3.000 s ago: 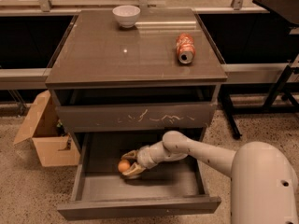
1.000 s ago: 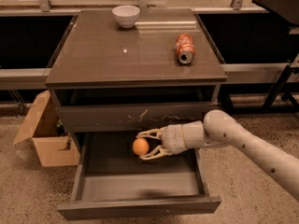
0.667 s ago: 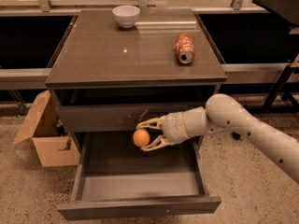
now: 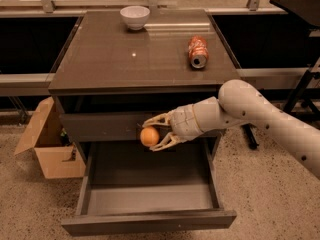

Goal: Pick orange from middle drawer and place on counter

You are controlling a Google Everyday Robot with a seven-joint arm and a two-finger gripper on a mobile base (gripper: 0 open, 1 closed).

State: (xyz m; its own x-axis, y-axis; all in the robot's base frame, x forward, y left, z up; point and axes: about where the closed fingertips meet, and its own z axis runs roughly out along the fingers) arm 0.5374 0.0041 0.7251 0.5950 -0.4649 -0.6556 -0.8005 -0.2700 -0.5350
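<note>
My gripper is shut on the orange, a small round orange fruit. It holds the fruit in the air in front of the upper drawer's front panel, above the open middle drawer, which is pulled out and shows a bare floor. The white arm reaches in from the right. The counter, the cabinet's glossy dark top, lies above and behind the gripper.
A white bowl stands at the back of the counter. An orange-red soda can lies on its side at the right of the counter. A cardboard box sits on the floor left of the cabinet. A dark table leg stands at the right.
The gripper has lifted the orange out of the middle drawer and raised it up in front of the upper drawer's panel. The drawer now holds nothing.
</note>
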